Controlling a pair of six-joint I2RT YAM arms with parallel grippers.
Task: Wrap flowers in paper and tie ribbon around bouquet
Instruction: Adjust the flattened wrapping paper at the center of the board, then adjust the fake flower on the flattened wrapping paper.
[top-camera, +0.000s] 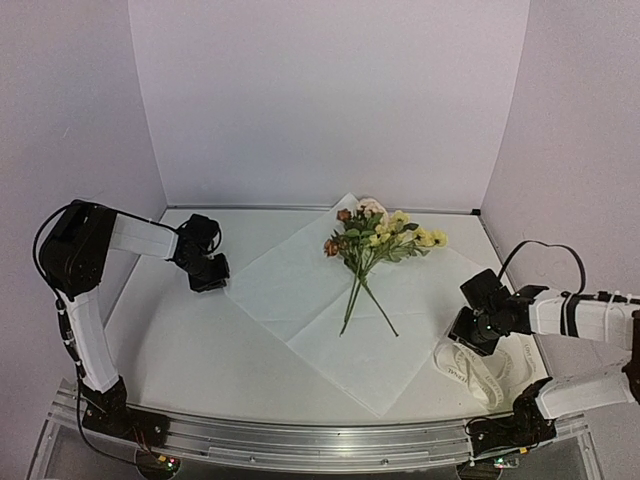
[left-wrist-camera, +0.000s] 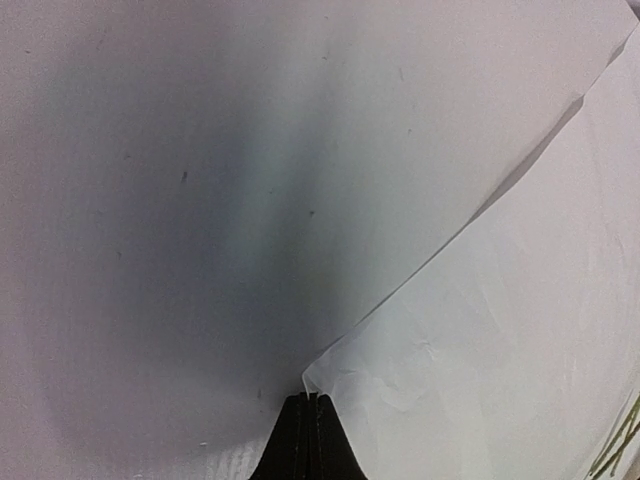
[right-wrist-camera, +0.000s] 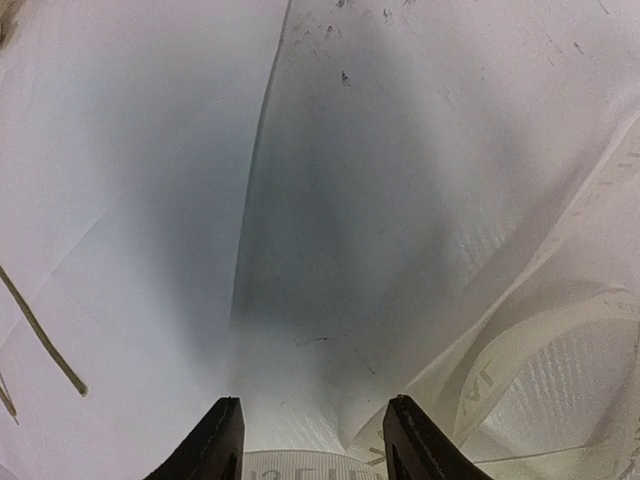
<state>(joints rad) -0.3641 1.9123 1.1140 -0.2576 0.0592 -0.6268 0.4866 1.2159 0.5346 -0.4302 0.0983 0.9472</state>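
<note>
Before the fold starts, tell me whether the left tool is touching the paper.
Touching. In the left wrist view, the shut left tool meets the corner of the paper right at its tips, with no gap showing.

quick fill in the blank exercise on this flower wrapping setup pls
1. The flowers lie ___ the paper.
2. The left gripper is ___ on the paper's corner.
3. The right gripper, its jaws ___, is above the ribbon.
Missing words: on; shut; open.
</note>
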